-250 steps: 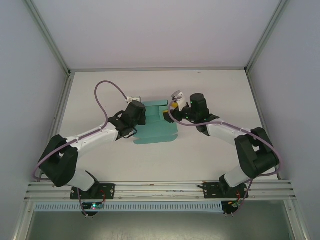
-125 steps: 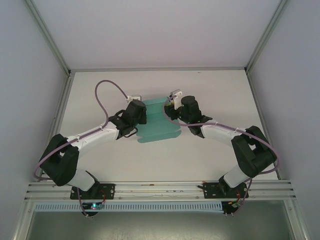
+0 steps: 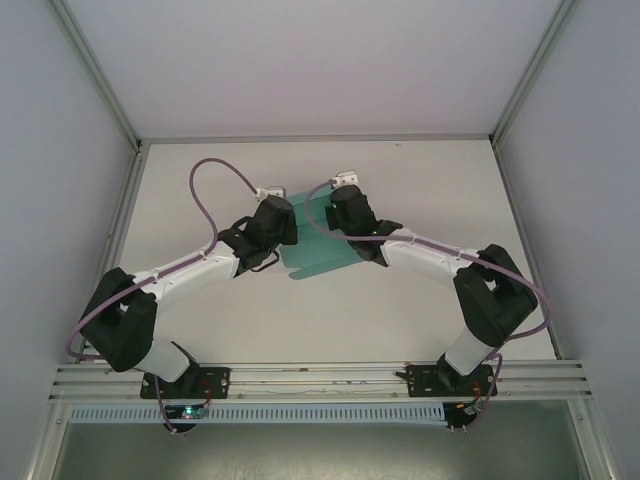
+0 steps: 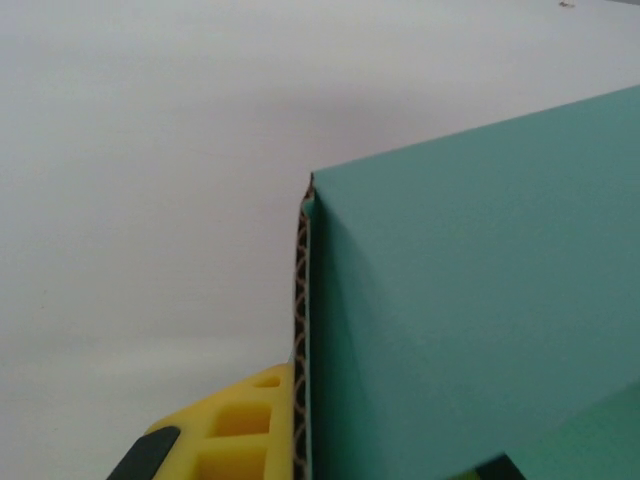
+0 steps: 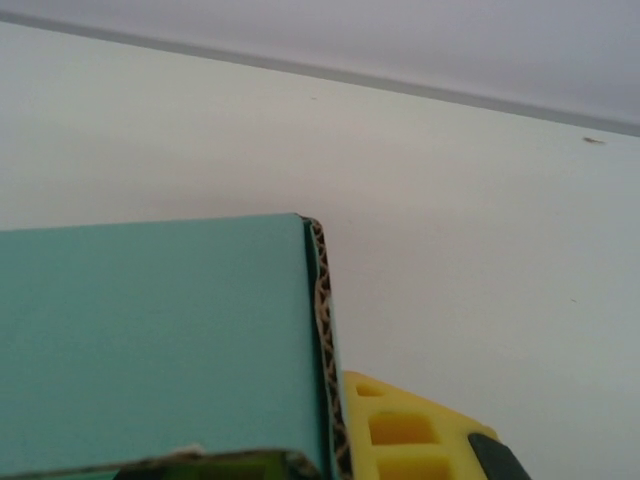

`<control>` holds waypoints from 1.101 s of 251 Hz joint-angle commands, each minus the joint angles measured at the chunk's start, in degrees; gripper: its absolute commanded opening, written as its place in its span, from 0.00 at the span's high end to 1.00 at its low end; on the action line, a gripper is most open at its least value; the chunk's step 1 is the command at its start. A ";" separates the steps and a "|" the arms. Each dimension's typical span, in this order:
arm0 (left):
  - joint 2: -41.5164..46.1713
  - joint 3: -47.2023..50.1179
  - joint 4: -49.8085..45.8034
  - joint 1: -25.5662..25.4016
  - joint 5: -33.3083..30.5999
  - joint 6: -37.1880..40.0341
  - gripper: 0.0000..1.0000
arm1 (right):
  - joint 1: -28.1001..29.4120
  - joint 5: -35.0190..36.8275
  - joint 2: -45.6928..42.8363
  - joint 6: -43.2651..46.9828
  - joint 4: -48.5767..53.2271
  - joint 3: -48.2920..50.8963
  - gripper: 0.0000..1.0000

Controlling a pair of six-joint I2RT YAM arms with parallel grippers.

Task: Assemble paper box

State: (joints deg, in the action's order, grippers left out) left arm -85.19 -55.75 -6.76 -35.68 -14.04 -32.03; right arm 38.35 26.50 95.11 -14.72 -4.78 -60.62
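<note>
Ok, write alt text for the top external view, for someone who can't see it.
Two white-and-black robot arms reach in from the near edge and meet at a teal paper box, partly folded, in the middle of a white table. The left tool and the right tool are each shut on an opposite side of it.

bright, even light; faint soft shadow beside the paper box.
</note>
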 commanded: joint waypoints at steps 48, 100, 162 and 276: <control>1.28 -1.47 -3.52 0.65 -4.61 -4.07 1.00 | -2.86 34.91 7.93 -11.60 21.17 -5.89 1.00; 0.99 -1.86 -3.87 0.54 -4.77 -4.49 1.00 | -2.25 36.20 11.33 -10.63 23.73 -9.29 1.00; 1.30 -1.99 -3.92 0.53 -3.62 -4.00 1.00 | -2.04 17.09 8.09 19.68 -19.49 7.81 0.96; 2.09 -1.93 -4.30 0.57 -1.72 -2.91 1.00 | -7.76 -16.74 -1.42 8.83 -19.48 12.63 0.64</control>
State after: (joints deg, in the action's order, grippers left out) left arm -86.83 -56.49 -10.35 -35.62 -14.50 -34.74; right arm 34.54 15.09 95.83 -3.05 -23.62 -50.76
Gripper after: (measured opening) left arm 0.082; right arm 0.352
